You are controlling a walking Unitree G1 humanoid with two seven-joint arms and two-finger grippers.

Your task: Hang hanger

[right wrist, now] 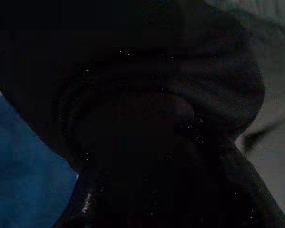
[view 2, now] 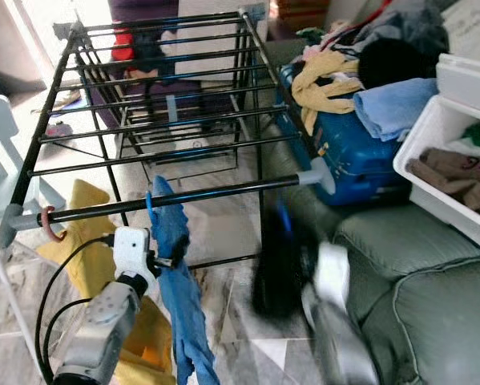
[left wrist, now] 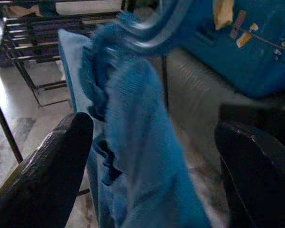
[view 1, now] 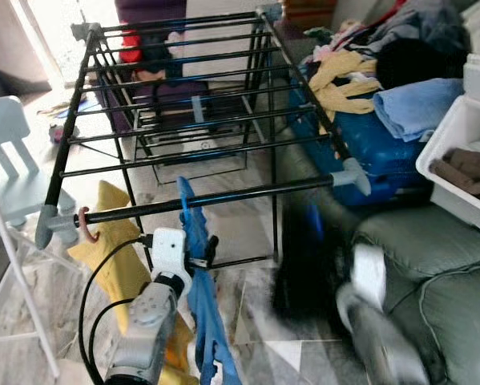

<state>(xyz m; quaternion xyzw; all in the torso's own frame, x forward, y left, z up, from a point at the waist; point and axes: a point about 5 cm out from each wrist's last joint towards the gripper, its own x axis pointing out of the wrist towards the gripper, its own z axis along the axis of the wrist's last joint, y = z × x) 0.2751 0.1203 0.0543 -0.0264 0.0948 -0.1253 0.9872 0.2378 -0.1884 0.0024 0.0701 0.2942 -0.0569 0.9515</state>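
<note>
**Blue garment hooked on the front rail, left gripper spread beside it**

At lower left, the left gripper [view 1: 210, 250] is seen with fingers spread around the blue garment [view 1: 201, 305], nothing clamped. The hanger [view 1: 185, 200] is hooked over the rack's front rail [view 1: 223, 197] at centre. At lower right, the right gripper [view 1: 300, 265] is blurred against dark cloth; its state cannot be told. The hook could be dragged off if cloth snags.

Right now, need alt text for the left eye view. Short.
A blue garment on a hanger hangs from the front bar of a black drying rack, with the robot's left pincer beside it. To the right, the right arm is a blur holding something black before a grey sofa; a yellow garment hangs further left.
</note>
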